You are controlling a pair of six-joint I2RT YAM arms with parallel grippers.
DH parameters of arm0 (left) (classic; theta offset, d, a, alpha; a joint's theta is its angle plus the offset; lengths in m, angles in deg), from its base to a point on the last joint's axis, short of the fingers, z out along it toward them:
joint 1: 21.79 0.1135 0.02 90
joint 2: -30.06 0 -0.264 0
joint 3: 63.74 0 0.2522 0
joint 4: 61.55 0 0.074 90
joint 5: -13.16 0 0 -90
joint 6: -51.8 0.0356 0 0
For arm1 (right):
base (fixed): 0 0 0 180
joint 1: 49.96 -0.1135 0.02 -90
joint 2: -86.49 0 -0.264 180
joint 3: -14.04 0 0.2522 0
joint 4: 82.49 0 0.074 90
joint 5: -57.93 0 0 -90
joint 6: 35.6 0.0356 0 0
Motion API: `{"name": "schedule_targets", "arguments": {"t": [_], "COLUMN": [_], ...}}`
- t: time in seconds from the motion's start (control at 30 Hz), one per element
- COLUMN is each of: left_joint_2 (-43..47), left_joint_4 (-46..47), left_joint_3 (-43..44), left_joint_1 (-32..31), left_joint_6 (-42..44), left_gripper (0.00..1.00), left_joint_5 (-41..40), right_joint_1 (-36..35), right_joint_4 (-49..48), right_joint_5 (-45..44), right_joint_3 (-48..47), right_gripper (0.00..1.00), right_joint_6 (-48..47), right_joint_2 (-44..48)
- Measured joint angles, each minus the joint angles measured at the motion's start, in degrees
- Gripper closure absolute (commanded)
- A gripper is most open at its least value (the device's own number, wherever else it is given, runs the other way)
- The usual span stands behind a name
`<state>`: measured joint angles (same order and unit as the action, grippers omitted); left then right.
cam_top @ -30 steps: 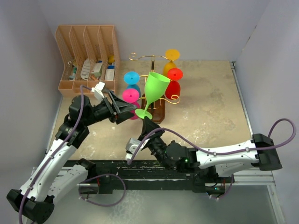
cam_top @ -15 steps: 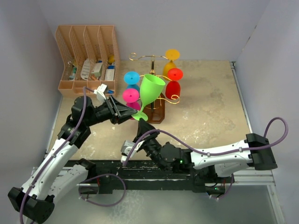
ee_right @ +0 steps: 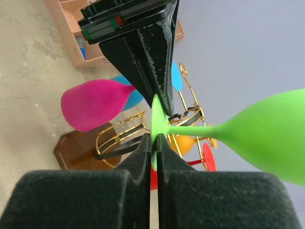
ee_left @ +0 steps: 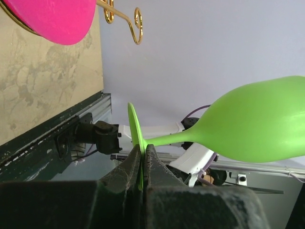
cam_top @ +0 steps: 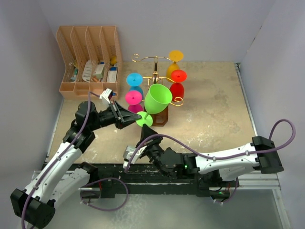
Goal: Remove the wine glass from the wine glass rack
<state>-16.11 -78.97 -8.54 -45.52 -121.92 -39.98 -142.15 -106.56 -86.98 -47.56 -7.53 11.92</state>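
At frame centre, our left gripper [ee_left: 142,152] and right gripper [ee_right: 153,143] both pinch the foot of the lime-green plastic wine glass [cam_top: 157,98], steadying it off the gold wire rack [cam_top: 161,116].

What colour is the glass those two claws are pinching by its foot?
Lime green all over; the wine glass shows best in the left wrist view.

Reaches up and rightward from the near left with the left arm [cam_top: 62,157], elbow bent, wrist about level and pointing right. Pinches with the left hand [cam_top: 136,119], fingers pressed together on the foot of the glass [cam_top: 158,98] from the left side. Stretches leftward along the front with the right arm [cam_top: 228,160], forearm low, wrist turned upward. Pinches the same foot from below with the right hand [cam_top: 143,131], fingers closed, tips just beside those of the left.
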Motion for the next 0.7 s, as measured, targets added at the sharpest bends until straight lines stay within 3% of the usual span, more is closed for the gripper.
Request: {"name": "schedule_targets", "arguments": {"t": [0.2,0.27,0.3,0.5,0.7], "left_joint_2": [0.00,-0.31,-0.57,-2.19,-3.87], "left_joint_4": [3.91,4.52,4.68,4.63,5.84], "left_joint_3": [-1.81,-2.47,-2.80,-3.13,-3.45], "left_joint_1": [-0.42,-0.33,-0.31,-0.31,-0.31], "left_joint_6": [-1.16,-1.11,-1.09,0.07,1.11], "left_gripper": [1.00,1.00,1.00,1.00,1.00], "left_joint_5": [1.03,0.35,0.22,-1.01,-1.31], "right_joint_1": [-1.75,-2.95,-3.67,-7.87,-10.51], "right_joint_4": [13.20,19.47,23.26,48.87,73.75], "right_joint_5": [-2.27,-2.64,-2.73,-2.34,0.20], "right_joint_3": [-5.57,-9.97,-12.68,-31.52,-58.10], "right_gripper": [0.60,0.57,0.50,0.45,0.46], "right_joint_6": [9.05,14.16,17.20,38.25,59.63], "right_joint_2": [0.87,1.09,1.40,1.73,-1.25]}}
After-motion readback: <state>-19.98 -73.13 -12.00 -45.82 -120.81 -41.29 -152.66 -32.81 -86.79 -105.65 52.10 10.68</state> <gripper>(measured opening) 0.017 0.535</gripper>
